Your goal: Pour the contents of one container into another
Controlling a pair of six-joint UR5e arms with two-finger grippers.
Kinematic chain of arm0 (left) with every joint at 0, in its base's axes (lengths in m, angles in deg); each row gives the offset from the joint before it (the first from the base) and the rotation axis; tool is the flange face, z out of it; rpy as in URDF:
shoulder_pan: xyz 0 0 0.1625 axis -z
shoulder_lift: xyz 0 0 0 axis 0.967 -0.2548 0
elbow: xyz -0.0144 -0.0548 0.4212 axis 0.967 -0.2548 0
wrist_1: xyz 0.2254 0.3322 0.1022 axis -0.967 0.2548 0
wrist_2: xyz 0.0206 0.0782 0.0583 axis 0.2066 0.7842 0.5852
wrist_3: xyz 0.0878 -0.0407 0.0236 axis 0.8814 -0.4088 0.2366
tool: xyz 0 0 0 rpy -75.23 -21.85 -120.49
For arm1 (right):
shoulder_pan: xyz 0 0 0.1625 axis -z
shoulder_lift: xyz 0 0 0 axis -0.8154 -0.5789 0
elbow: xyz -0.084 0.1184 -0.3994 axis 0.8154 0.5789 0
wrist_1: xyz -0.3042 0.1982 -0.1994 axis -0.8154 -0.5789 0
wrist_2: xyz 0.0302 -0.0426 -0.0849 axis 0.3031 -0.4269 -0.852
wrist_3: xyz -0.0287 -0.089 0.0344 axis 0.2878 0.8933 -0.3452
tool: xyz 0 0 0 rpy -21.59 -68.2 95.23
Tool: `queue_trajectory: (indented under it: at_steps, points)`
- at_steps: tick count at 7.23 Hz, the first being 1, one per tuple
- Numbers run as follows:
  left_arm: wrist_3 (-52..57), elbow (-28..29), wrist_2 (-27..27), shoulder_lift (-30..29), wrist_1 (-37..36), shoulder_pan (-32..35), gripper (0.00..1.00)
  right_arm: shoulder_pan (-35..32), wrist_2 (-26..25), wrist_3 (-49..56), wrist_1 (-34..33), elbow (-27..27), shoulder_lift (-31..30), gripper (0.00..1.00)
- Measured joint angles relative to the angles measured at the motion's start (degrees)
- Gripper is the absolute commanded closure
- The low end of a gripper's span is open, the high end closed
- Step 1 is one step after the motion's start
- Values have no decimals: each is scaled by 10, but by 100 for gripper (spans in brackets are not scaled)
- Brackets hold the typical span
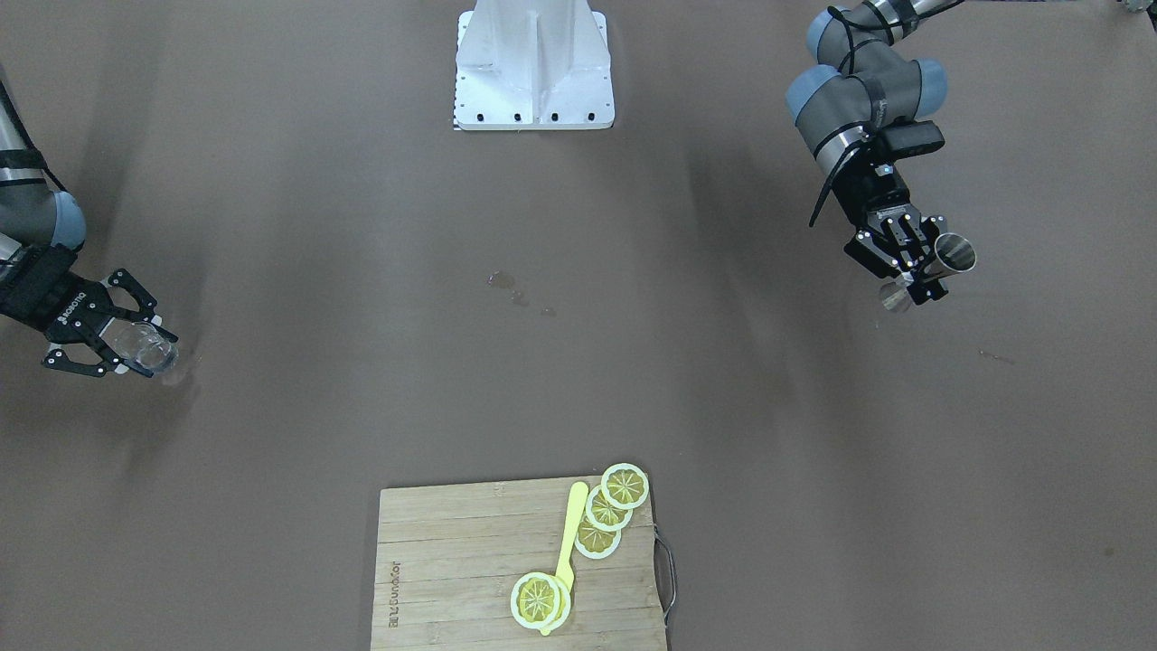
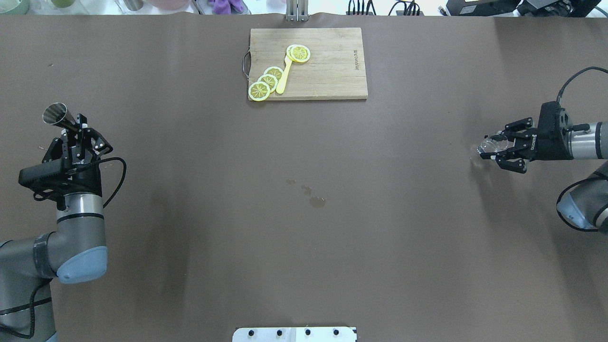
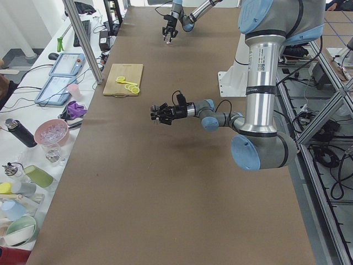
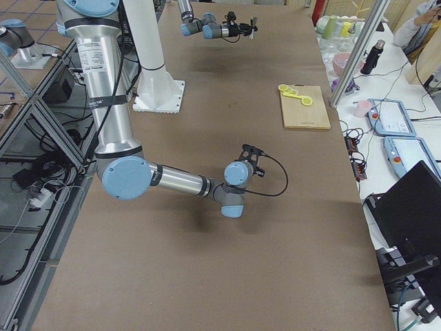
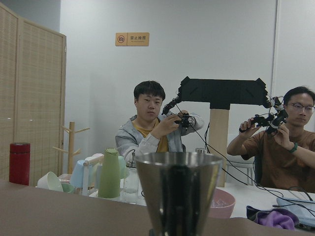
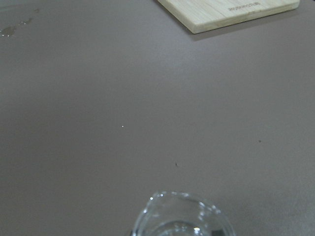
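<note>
The table is viewed steeply from above twice: from behind the robot, the cutting board at top centre, and from opposite, the board at bottom centre. Both ends are covered by side views looking along it. The left wrist view is levelled past the jigger, very near; the right is tilted down over the pitcher, the board's corner at upper right.

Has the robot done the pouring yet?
Not yet, it seems. Picking up looks done: the left gripper holds the metal jigger and the right gripper holds the glass pitcher. They are at opposite ends of the table. Still left: bring them together and tip the pitcher.
</note>
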State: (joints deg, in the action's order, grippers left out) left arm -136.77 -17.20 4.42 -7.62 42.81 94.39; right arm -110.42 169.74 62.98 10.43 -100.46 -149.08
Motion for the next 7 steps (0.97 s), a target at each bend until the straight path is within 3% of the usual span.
queue_trajectory:
  at_steps: [4,7]
  points:
    - [-73,22,16,0,-72,-22,100,47,-46,-25,-17,1,57,100]
    - [-112,37,40,0,-111,-51,100,71,-68,-28,-24,5,66,100]
